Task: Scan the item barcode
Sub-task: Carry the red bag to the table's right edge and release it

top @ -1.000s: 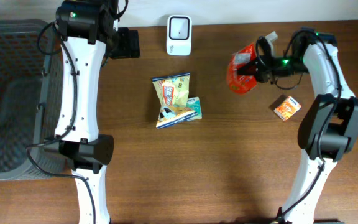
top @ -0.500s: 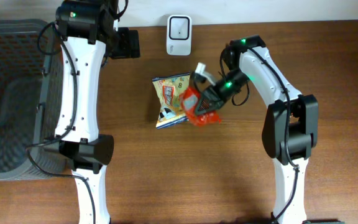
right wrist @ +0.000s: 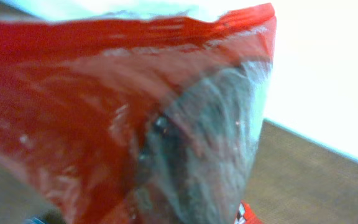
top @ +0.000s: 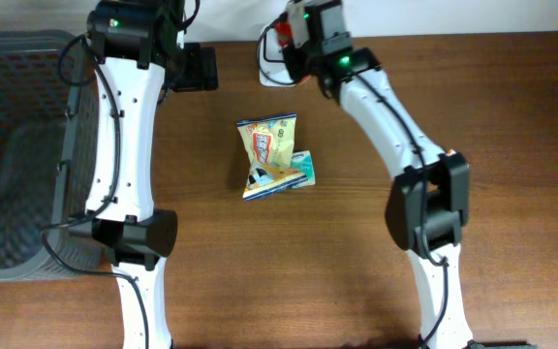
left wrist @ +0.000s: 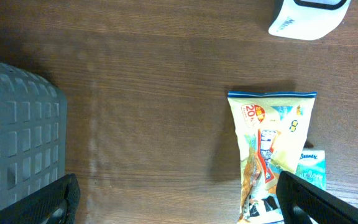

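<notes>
Right claw [top: 292, 33] clamped on red packet [right wrist: 92, 118] over the scanner [left wrist: 306, 18] — left claw [left wrist: 182, 205] spread wide (above the worktop [left wrist: 135, 93])

One scanner [left wrist: 306, 18], basket [top: 17, 145], tissue pack [top: 304, 173], red bag [right wrist: 104, 124] and yellow bag [top: 269, 150].

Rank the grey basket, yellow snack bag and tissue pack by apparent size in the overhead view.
1. grey basket, largest by far, though cut off by the frame edge.
2. yellow snack bag.
3. tissue pack, partly covered by the bag, so its full size is unsure.
</notes>
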`<state>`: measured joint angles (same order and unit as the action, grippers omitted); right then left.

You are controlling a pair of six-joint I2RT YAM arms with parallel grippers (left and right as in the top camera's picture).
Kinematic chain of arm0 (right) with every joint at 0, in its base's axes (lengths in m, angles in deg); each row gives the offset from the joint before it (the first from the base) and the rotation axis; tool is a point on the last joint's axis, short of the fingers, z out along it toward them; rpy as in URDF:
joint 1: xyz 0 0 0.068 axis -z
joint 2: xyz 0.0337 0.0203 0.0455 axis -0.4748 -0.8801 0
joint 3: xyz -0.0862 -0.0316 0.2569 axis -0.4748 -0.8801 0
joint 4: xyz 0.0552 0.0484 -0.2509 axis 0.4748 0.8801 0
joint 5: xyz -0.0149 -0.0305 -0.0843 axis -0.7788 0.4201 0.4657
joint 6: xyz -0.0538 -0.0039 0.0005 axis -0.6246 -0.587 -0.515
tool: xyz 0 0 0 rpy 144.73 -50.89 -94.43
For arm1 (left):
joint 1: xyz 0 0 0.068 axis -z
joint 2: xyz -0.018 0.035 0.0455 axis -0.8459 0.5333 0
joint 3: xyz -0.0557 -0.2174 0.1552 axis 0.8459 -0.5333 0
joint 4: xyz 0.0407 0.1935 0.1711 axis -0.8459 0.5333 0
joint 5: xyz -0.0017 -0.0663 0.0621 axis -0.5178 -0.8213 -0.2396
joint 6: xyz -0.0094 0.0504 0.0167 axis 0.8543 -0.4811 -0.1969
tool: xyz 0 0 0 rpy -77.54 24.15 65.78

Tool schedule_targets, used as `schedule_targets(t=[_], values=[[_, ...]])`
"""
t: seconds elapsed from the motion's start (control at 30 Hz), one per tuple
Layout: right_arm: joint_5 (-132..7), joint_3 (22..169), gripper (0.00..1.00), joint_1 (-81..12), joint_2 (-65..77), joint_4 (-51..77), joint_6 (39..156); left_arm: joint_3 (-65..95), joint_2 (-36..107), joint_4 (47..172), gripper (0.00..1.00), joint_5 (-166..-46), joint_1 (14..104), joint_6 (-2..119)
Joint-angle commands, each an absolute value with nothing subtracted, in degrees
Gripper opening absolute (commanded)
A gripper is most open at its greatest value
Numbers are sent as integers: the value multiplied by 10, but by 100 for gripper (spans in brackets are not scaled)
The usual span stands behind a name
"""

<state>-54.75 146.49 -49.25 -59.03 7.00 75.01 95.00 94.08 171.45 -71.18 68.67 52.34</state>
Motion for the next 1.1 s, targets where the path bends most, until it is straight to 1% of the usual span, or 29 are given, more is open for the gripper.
schedule_targets(t=[0.0, 0.13, 0.2, 0.3, 0.4, 0.53, 0.6, 0.63, 0.7, 0.73, 0.77, 0.8, 0.83, 0.87, 0.9, 0.93, 1.0, 1.03, 1.07], values=[[-386, 1463, 4, -524, -619, 31, 665, 952, 939, 1715, 99, -710, 685, 529], [-384, 1463, 4, -526, -632, 20, 664, 952, 939, 1715, 99, -710, 685, 529], [-380, 1471, 4, -522, -615, 27, 682, 952, 939, 1715, 99, -710, 685, 529], [-305, 1476, 4, -486, -568, 55, 738, 952, 939, 1715, 99, -710, 685, 529], [-299, 1477, 4, -344, -499, 188, 755, 952, 939, 1715, 99, -710, 685, 529], [-304, 1477, 4, -174, -502, 335, 774, 952, 939, 1715, 99, -710, 685, 529], [-323, 1462, 4, -81, -503, 352, 783, 952, 939, 1715, 99, -710, 685, 529], [-344, 1450, 4, -49, -504, 350, 782, 952, 939, 1715, 99, -710, 685, 529], [-345, 1415, 4, 8, -505, 324, 783, 952, 939, 1715, 99, -710, 685, 529], [-345, 1376, 5, 54, -505, 292, 782, 952, 939, 1715, 99, -710, 685, 529], [-345, 1356, 18, 75, -505, 275, 782, 952, 939, 1715, 99, -710, 685, 529], [-347, 1330, 61, 100, -505, 254, 782, 952, 939, 1715, 99, -710, 685, 529], [-356, 1316, 93, 113, -505, 244, 782, 952, 939, 1715, 99, -710, 685, 529], [-380, 1310, 98, 125, -505, 245, 782, 952, 939, 1715, 99, -710, 685, 529], [-391, 1310, 100, 127, -505, 250, 782, 952, 939, 1715, 99, -710, 685, 529], [-410, 1310, 99, 124, -504, 261, 782, 952, 939, 1715, 99, -710, 685, 529], [-526, 1311, 99, 97, -504, 300, 780, 952, 939, 1715, 99, -710, 685, 529], [-571, 1311, 96, 71, -503, 311, 780, 952, 939, 1715, 99, -710, 685, 529], [-586, 1312, 93, 54, -503, 319, 780, 952, 939, 1715, 99, -710, 685, 529]])
